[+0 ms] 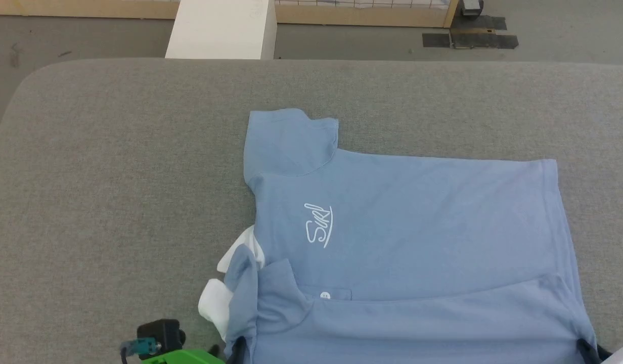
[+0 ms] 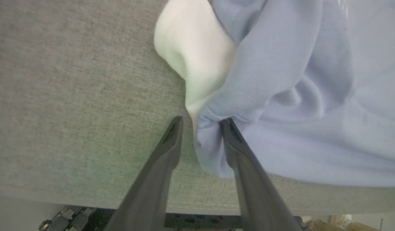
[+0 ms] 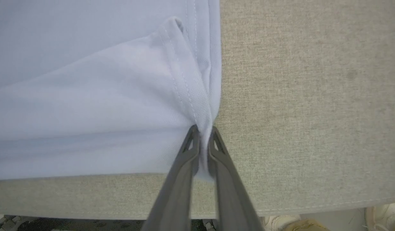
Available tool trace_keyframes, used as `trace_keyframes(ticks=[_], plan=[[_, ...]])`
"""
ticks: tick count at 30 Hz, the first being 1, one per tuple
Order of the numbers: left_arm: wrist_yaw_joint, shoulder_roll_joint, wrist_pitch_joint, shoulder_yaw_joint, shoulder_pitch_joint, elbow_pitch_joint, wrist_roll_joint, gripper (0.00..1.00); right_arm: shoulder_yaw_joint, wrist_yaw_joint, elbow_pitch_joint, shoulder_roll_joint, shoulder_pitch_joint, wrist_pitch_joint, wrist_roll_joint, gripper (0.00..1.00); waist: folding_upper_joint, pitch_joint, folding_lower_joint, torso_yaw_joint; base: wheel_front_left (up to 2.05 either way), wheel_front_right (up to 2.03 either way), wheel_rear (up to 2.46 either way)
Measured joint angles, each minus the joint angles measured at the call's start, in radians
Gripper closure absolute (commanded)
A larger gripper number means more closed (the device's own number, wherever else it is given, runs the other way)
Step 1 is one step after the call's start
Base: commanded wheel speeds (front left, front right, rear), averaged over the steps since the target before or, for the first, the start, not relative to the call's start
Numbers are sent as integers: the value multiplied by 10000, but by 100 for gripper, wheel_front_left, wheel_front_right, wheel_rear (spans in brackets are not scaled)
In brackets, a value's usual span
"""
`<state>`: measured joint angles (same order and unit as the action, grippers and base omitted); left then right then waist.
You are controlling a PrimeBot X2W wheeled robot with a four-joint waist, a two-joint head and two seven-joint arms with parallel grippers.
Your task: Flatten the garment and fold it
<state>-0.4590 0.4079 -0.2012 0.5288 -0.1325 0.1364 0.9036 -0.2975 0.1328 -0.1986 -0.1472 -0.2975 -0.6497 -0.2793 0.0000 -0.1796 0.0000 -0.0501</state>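
Light blue soft polo shirt [image 1: 417,217] is draping limply; right gripper [image 3: 202,128] is pinching its near right corner, left gripper [image 2: 202,121] gaping by the white collar [image 2: 191,54]

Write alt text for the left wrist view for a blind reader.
The left end effector has its two dark fingers parted around a bunched edge of a light blue shirt. A white collar piece sticks out beyond them, on a grey cloth-covered table.
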Motion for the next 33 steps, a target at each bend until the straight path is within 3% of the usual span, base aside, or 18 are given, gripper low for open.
trace_keyframes(ticks=[4,9,14,18,22,28,33], plan=[[105,4,261,-278,101,-81,40,0,23,-2,0,-159,111,251,2,0,0,117,0,-18,0,0,0],[48,186,1049,-1189,6,765,86,0,-184,-4,-449,-69,308,765,-8,0,0,257,0,21,0,0,0],[-309,1108,1636,-1992,293,1833,-729,0,-270,-6,-1074,42,782,1850,470,0,0,161,0,70,0,0,0],[-407,2061,1383,-2167,2012,2374,-1714,0,-35,-6,-1344,67,1256,2397,663,0,0,-159,0,120,0,0,0],[102,2637,616,-1868,4737,2153,-2564,0,136,-6,-1484,-2,1779,2817,844,0,0,-643,0,200,0,0,0],[1601,2552,-926,-997,8190,268,-2566,0,508,-6,-1528,-186,2368,3156,945,0,0,-1492,0,417,0,0,0],[2669,2483,-2424,-155,9611,-1313,-2433,0,744,-4,-1524,-192,2752,3296,947,0,0,-2170,1,697,0,0,0]])
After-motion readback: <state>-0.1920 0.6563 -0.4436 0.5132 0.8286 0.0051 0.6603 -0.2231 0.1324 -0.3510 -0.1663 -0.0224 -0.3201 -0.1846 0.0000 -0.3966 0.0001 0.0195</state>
